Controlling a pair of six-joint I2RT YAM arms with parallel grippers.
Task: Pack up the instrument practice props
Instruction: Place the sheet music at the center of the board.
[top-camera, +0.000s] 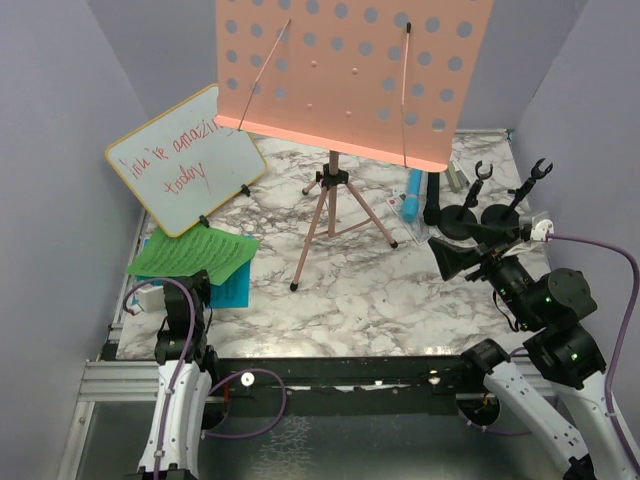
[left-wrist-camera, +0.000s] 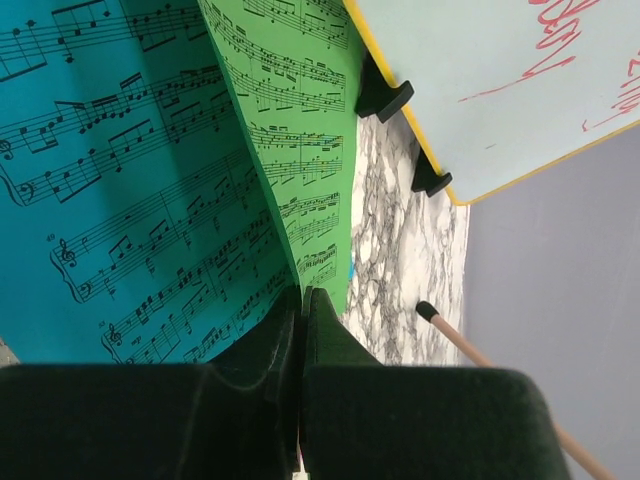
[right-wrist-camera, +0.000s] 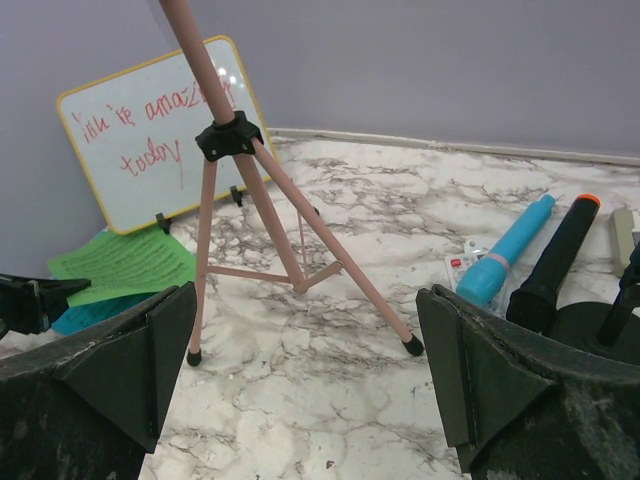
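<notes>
- Top view: pink music holder (top-camera: 355, 75) stands mid-counter (top-camera: 370, 290) on its tripod, perforated tray tilted toward the cam.
- Yellow-framed whiteboard (top-camera: 190, 160) is propped at rear left w/ red writing. The green sheet (top-camera: 195, 255) lies in front of it, partly over the blue sheet (top-camera: 225, 290), both by the counter's left edge.
- Left hand (top-camera: 198, 288) sits at the sheets' near side, over the blue one.
- Right side: blue mic (top-camera: 413, 195) and black mic (top-camera: 433, 200) lie side by side below the tray's right corner. Two mic holders (top-camera: 465, 215) stand upright just right of them.
- Right hand (top-camera: 480, 250) hovers near the holders' front.
- Left wrist view: left hand's fingers (left-wrist-camera: 320, 340) are clenched tight, tips at the seam where the green sheet (left-wrist-camera: 290, 130) overlaps the blue sheet (left-wrist-camera: 120, 180). Can't tell if paper is pinched.
- Whiteboard (left-wrist-camera: 500, 80) is at upper right, and a pink tripod leg tip (left-wrist-camera: 430, 312) rests on the marble nearby.
- Right wrist view: right hand (right-wrist-camera: 310, 380) is released, fingers (right-wrist-camera: 130, 370) spread wide w/ nothing between, high over the counter (right-wrist-camera: 330, 400).
- Ahead of it stand the holder's tripod legs (right-wrist-camera: 240, 140), apart from the fingers.
- Blue mic (right-wrist-camera: 505, 260) and black mic (right-wrist-camera: 555, 265) lie flat at right, touching or nearly so, w/ a holder base (right-wrist-camera: 590, 330) beside the black one.
- Whiteboard (right-wrist-camera: 150, 140) and green sheet (right-wrist-camera: 125, 265) are far left.
</notes>
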